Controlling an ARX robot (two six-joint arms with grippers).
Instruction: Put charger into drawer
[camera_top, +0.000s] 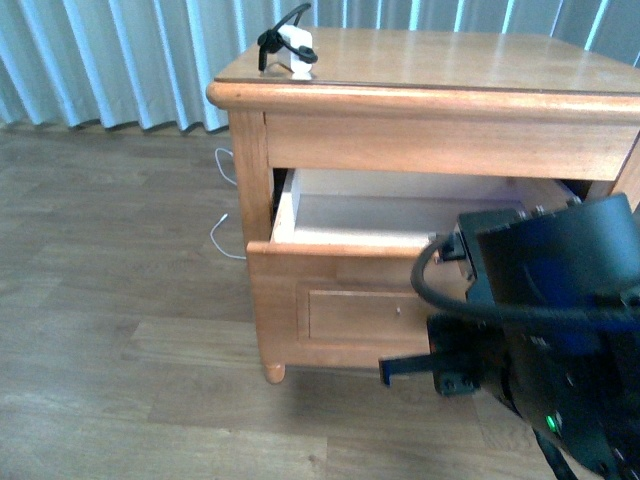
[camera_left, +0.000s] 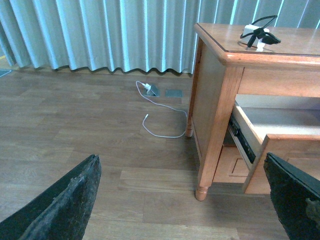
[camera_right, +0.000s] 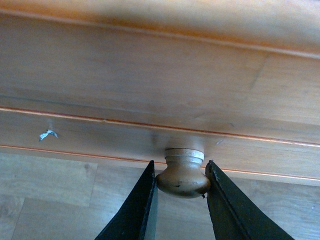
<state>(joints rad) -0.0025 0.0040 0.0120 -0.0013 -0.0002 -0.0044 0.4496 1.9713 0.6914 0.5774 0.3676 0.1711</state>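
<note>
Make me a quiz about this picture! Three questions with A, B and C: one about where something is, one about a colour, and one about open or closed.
1. The drawer is
A. shut tight
B. pulled partly open
C. lying on the floor

2. Where is the charger?
A. inside the drawer
B. on the floor
C. on top of the cabinet

3. What colour is the charger's plug block?
A. white
B. red
C. green

Answers:
1 B: the drawer's pale inside shows, and the right hand grips its knob.
2 C: the charger sits near a corner of the cabinet's top.
3 A: the block is white, with a black cable around it.
</note>
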